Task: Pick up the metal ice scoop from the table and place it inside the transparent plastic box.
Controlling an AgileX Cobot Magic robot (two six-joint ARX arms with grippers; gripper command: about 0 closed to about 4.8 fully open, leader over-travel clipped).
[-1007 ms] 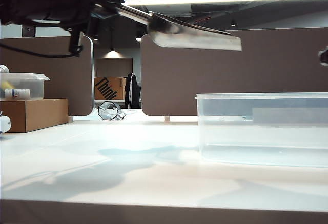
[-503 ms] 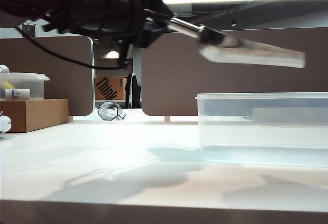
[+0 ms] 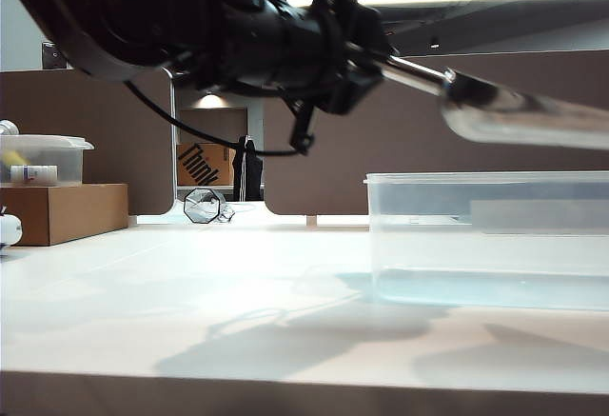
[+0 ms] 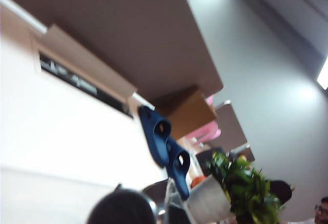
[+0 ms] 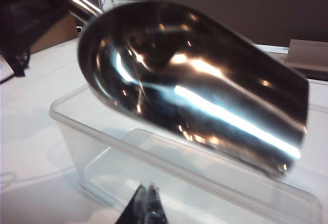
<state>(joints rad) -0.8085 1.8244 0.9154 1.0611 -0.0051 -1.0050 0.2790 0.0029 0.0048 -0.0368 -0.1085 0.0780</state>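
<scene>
The metal ice scoop [image 3: 523,116] has moved since a second ago. Back then its bowl hung higher up, above the near end of the transparent plastic box [image 3: 487,240]. Now the bowl is up in the air right above the box, not touching it, and it runs out past the edge of the exterior view. The big black left arm has come along with it and now fills much more of that view.

The left gripper [image 3: 366,59] is pinching the scoop by its thin handle, above the table and just beside the near end of the box. The scoop lies almost flat, with the bowl a bit lower than the handle.

In the right wrist view the shiny bowl [image 5: 195,83] is very close, hanging over the open box [image 5: 169,175]. The right gripper [image 5: 146,206] shows only as two dark tips low in that view, pressed together with nothing between them.

The box sits on the white table [image 3: 190,292]. Far from the box, at the other side of the table, a brown cardboard box [image 3: 62,211] has a small clear tub [image 3: 43,159] on top
</scene>
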